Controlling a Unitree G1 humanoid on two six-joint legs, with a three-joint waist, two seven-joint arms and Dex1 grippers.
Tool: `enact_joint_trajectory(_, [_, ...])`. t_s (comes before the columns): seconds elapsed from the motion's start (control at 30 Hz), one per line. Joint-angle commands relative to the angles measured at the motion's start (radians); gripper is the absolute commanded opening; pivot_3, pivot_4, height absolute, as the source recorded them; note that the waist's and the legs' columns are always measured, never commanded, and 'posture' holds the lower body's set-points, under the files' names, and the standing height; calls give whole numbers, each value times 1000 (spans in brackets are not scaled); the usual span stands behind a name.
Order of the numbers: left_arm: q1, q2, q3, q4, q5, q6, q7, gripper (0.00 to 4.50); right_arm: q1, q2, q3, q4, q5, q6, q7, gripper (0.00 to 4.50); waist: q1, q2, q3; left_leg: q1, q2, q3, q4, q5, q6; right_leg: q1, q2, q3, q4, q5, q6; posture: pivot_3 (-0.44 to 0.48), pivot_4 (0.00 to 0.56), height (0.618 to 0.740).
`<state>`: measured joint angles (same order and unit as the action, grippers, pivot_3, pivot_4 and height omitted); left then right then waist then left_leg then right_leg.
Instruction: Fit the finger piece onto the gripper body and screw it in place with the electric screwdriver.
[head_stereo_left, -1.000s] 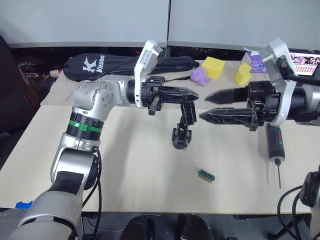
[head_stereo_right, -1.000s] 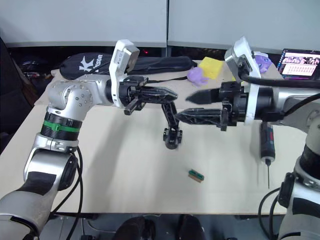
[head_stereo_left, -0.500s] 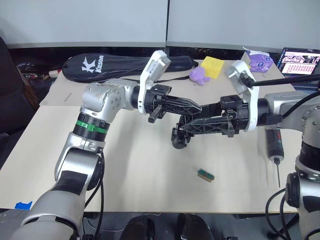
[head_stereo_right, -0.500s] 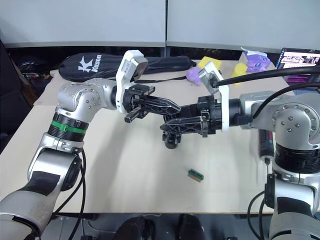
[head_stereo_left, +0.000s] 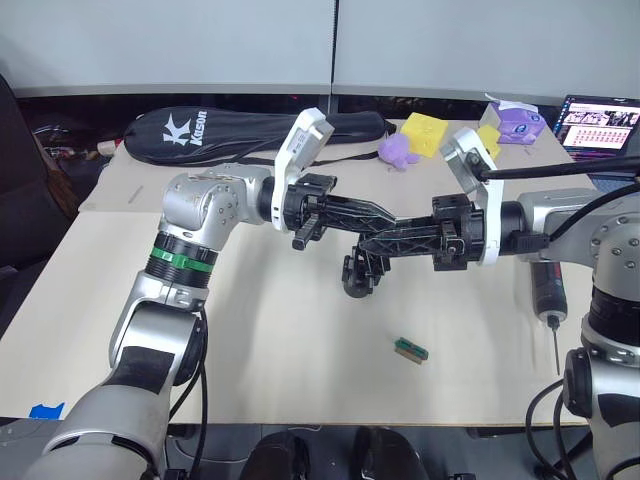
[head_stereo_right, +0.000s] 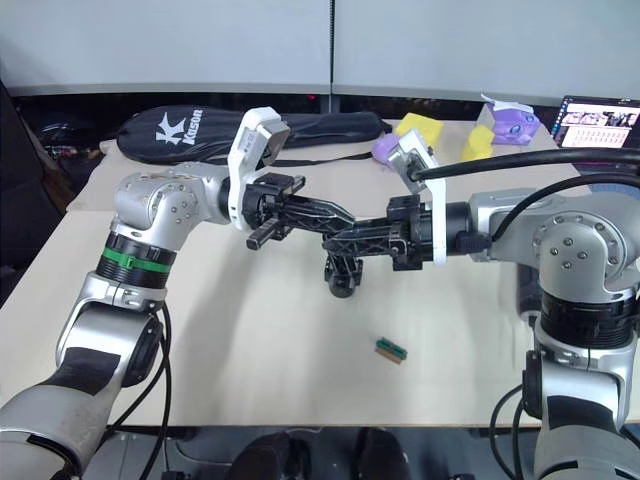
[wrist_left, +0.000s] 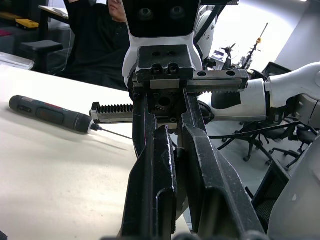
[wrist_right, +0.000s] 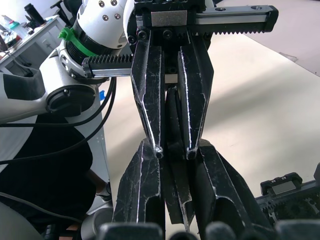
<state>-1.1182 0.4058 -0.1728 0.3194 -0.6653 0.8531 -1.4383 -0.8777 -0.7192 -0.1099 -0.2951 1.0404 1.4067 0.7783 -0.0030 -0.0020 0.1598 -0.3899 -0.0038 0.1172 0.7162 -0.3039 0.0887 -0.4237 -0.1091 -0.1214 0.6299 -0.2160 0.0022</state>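
Beige table (head_stereo_left: 250, 330); black blocky gripper body (head_stereo_left: 360, 272) upright; dark electric screwdriver (head_stereo_left: 548, 290) flat.

Long black racket bag (head_stereo_left: 255, 134) at far edge of desk (head_stereo_left: 260, 340): large white "K" logo, then white brand word, likely "Kason", letters too small for me to confirm. Laptop screen (head_stereo_left: 600, 127) at far right: rows of content, unreadable.

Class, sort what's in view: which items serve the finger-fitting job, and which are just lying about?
Job: gripper body, electric screwdriver, probable finger piece.
Lying about: racket bag, purple toy, yellow blocks, green block, laptop.
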Motion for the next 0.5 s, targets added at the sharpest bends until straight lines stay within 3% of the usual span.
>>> enact_joint_trajectory(0.03, [-19,10,14,11,17,-35,-34,923,15,-13,-8,-61,-9,-89,28,311,0,0,0,0,0,0,0,0,0,0,0,0,0,0,0,0,150,740])
enact_joint_trajectory(0.17, [25,87,-52,55,137,-278,-160,2619,112,-72,45,-123,-139,-288,114,311,-2,0,0,0,0,1,0,0,0,0,1,0,0,0,0,0,150,740])
enact_joint_trajectory(0.3, [86,155,-145,150,258,-578,-176,4425,239,-98,62,-120,-254,-503,202,311,-3,0,0,1,0,2,-1,0,0,0,1,1,-1,0,0,0,150,740])
enact_joint_trajectory(0.4, [121,151,-181,272,369,-801,-176,4500,326,-97,62,-109,-332,-663,264,311,3,0,0,1,0,2,0,0,0,0,1,1,-2,0,0,0,150,740])
enact_joint_trajectory(0.5, [128,74,-190,467,488,-1030,-90,4500,374,-82,57,-101,-360,-734,275,311,10,0,0,0,-1,2,1,0,0,0,1,1,-2,0,0,0,150,740])
